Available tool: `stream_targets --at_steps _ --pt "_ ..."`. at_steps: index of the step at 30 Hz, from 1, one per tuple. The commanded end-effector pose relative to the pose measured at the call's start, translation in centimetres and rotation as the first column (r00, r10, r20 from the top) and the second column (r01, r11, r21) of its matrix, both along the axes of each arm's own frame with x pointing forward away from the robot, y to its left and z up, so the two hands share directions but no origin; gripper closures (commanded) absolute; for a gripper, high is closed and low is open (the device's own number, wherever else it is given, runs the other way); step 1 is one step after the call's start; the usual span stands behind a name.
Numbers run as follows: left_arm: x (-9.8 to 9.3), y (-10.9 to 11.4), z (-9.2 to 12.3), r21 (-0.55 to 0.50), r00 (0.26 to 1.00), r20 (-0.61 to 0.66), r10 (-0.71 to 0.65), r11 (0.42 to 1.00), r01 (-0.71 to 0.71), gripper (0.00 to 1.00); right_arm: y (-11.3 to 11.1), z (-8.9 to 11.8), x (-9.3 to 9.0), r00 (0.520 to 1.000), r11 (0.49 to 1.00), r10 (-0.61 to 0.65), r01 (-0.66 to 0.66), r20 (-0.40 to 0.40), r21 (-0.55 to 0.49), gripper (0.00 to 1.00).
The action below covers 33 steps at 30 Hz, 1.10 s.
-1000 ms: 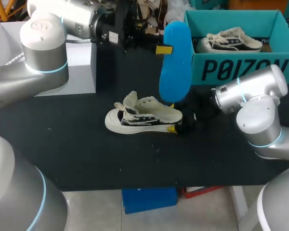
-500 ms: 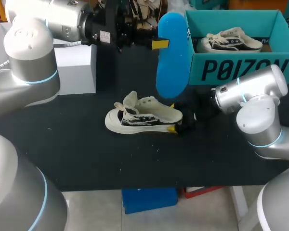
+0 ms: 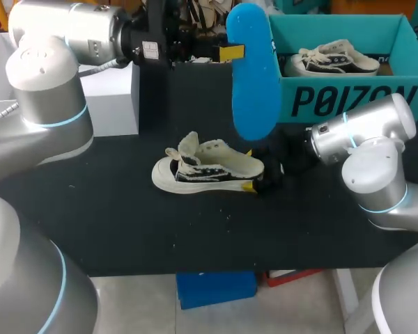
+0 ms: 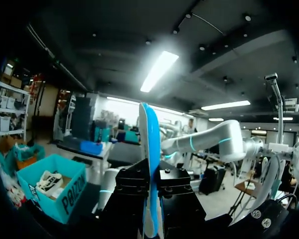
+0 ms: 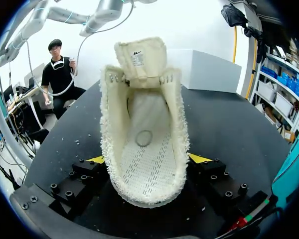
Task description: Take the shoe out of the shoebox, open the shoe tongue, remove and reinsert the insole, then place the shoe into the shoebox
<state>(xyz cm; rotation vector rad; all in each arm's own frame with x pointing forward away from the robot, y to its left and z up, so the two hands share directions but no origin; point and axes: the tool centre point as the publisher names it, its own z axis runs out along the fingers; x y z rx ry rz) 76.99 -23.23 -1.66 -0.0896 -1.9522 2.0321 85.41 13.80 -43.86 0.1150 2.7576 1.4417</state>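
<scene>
A blue insole (image 3: 251, 76) hangs upright in the air above the table, in front of the teal shoebox (image 3: 348, 101). My left gripper (image 3: 226, 52) is shut on its upper edge. The left wrist view shows the insole (image 4: 149, 149) edge-on between that gripper's (image 4: 150, 199) black finger blocks. A cream and black shoe (image 3: 209, 167) lies on its sole on the black table (image 3: 125, 223), tongue pulled up. My right gripper (image 3: 253, 174) clasps its heel. In the right wrist view the shoe (image 5: 144, 144) gapes open, insole bed bare, with both yellow-tipped fingers (image 5: 199, 158) against its sides.
A second shoe (image 3: 331, 59) lies inside the shoebox at the back right. A white box (image 3: 111, 97) stands at the back left, under my left arm. My right arm's elbow (image 3: 369, 160) sits right of the shoe.
My left arm has raised the insole a little and tipped it, so its lower end now points more to the right. The shoe and right gripper have stayed still.
</scene>
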Motion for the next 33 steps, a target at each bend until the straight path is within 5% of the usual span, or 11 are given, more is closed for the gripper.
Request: stream_targets --at_steps 1,19,20,21,22,23,33 --pt "-0.3 0.0 1.1 0.029 1.000 0.011 0.016 0.999 -0.016 1.00 -0.1 -0.3 0.2 1.000 1.000 0.000 0.000 -0.002 -0.003 1.00" --pt "-1.2 -0.1 3.2 0.056 0.998 0.068 0.007 0.998 -0.011 1.00 -0.1 -0.3 0.2 1.000 1.000 0.000 0.000 -0.002 -0.003 1.00" --pt "-1.2 -0.1 3.2 0.056 0.998 0.068 0.007 0.998 -0.011 1.00 -0.3 -0.1 0.1 1.000 1.000 0.001 -0.001 -0.001 -0.003 0.91" --pt "-1.2 -0.1 3.2 0.056 0.998 0.068 0.007 0.998 -0.011 1.00 -0.4 0.1 0.1 1.000 1.000 0.010 -0.010 0.002 -0.005 0.67" --pt "-1.2 -0.1 3.2 0.056 0.998 0.068 0.007 0.998 -0.011 1.00 -0.6 0.3 0.1 1.000 1.000 0.017 -0.017 0.001 -0.016 0.15" --pt "-1.2 -0.1 3.2 0.056 0.998 0.068 0.007 0.998 -0.011 1.00 -0.8 0.6 0.2 1.000 0.999 0.020 -0.020 0.005 -0.025 0.00" --pt "-1.2 -0.1 3.2 0.056 0.998 0.068 0.007 0.998 -0.011 1.00 -2.8 2.9 0.5 0.991 0.968 0.128 -0.135 -0.047 -0.211 0.00"
